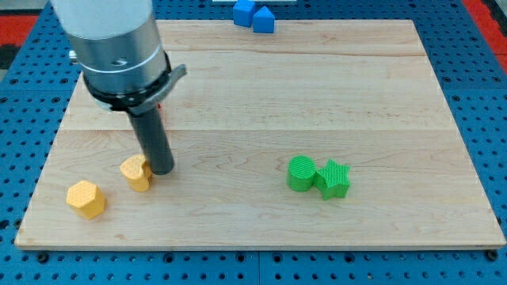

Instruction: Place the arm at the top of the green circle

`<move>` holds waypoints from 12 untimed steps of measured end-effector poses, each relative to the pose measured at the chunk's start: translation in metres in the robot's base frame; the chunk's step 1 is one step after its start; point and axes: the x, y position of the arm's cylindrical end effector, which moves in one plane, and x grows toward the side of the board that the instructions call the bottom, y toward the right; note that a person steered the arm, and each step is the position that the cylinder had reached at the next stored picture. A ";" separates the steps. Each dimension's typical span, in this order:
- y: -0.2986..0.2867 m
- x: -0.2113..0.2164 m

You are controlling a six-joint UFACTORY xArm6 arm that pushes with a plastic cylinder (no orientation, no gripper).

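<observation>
The green circle block [300, 173] lies on the wooden board right of centre, touching a green star block [334, 179] on its right side. My tip [161, 168] is at the view's left, far left of the green circle. It stands right against the right side of a yellow heart-shaped block [136, 172]. The rod hangs from the grey arm body [115, 47] at the view's top left.
A yellow hexagon block [85, 199] lies at the view's bottom left, near the board's edge. Two blue blocks [253, 15] sit together at the board's top edge [317, 22]. A small red piece shows behind the rod [159, 108].
</observation>
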 end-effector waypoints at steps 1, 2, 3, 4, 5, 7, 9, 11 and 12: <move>-0.036 0.003; -0.032 0.021; -0.002 0.022; 0.001 0.022; 0.002 0.023; 0.007 0.023; 0.115 0.003; 0.184 -0.035; 0.192 -0.034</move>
